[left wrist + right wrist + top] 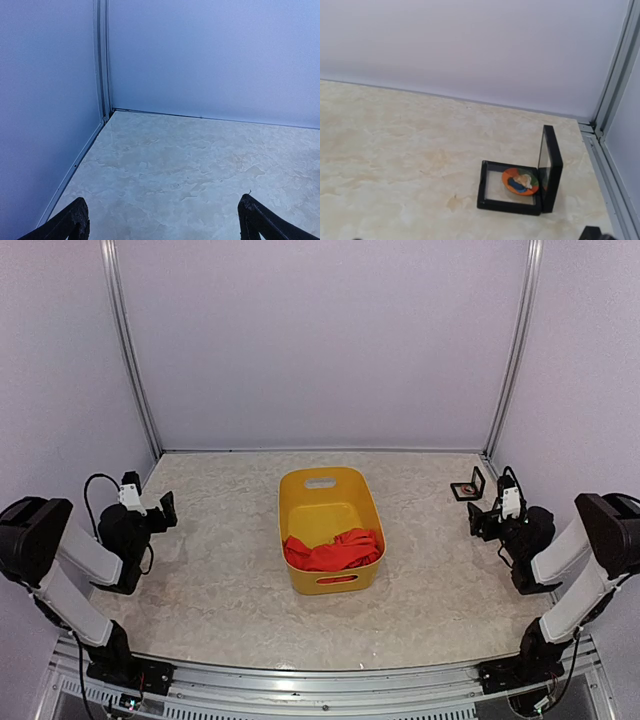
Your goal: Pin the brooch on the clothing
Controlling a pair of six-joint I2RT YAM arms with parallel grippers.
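The red-orange clothing (335, 550) lies crumpled in the near end of a yellow basket (322, 484) at the table's middle. The brooch (520, 181), a round orange, blue and green disc, lies in an open black display box (509, 204) with its lid upright. The box also shows in the top view (467, 485) at the far right. My right gripper (482, 519) hovers just in front of the box, open and empty; one fingertip (592, 233) shows. My left gripper (167, 226) is open and empty at the far left (166, 509), facing the back left corner.
White walls with metal corner posts (130, 350) close the table (220, 580) on three sides. The basket has a handle slot in its near wall (338, 580). A metal rail (320, 685) runs along the near edge.
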